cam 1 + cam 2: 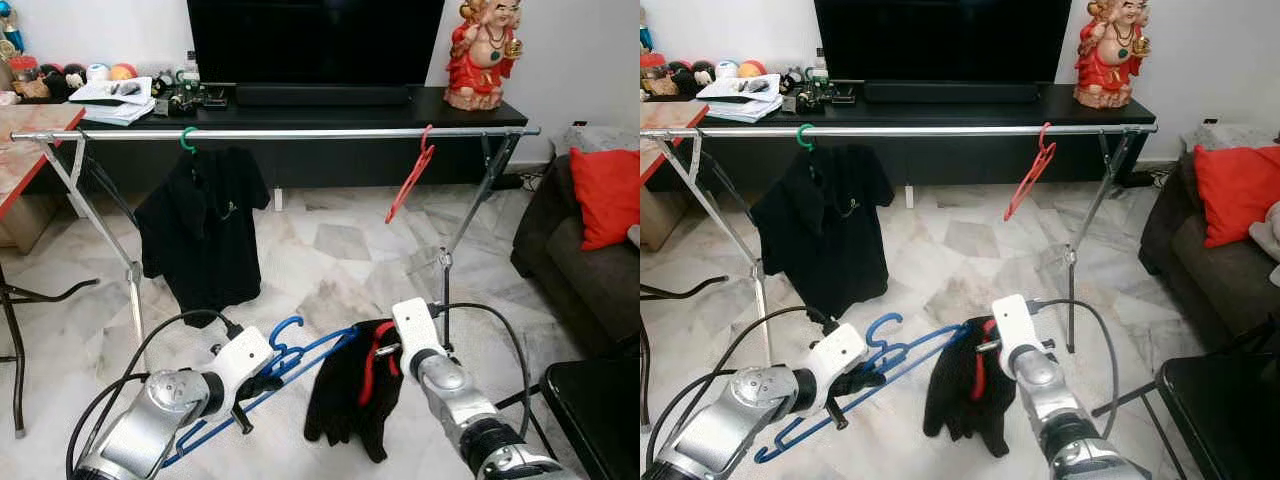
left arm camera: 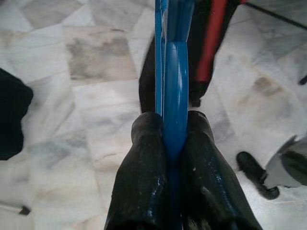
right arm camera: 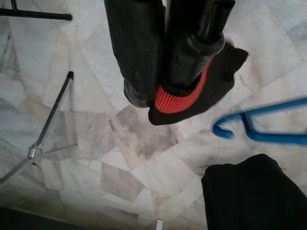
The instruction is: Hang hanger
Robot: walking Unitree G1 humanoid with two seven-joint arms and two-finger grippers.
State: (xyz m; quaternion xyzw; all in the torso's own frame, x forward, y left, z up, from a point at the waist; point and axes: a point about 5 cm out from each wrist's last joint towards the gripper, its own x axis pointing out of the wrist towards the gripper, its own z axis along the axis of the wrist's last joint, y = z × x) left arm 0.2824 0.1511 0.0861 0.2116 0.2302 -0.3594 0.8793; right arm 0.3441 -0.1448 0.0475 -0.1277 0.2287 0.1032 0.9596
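My left gripper (image 1: 262,383) is shut on a blue hanger (image 1: 300,355), low in front of me, its hook (image 1: 285,328) pointing up; its black fingers (image 2: 139,182) clamp the blue bar (image 2: 172,86). My right gripper (image 1: 385,350) is shut on a black garment (image 1: 345,400) with red trim (image 3: 177,98), which hangs limp beside the hanger's right end. Beyond them a silver clothes rail (image 1: 300,133) spans the room. It carries a black shirt (image 1: 200,225) on a green hanger (image 1: 187,140) at the left and an empty red hanger (image 1: 410,180) at the right.
The rail's crossed legs (image 1: 135,270) stand on the marble floor. Behind it are a black TV console (image 1: 480,105) and a red figurine (image 1: 485,50). A dark sofa (image 1: 570,260) with a red cushion (image 1: 608,195) and a black stool (image 1: 600,410) are at the right, a table (image 1: 25,150) at the left.
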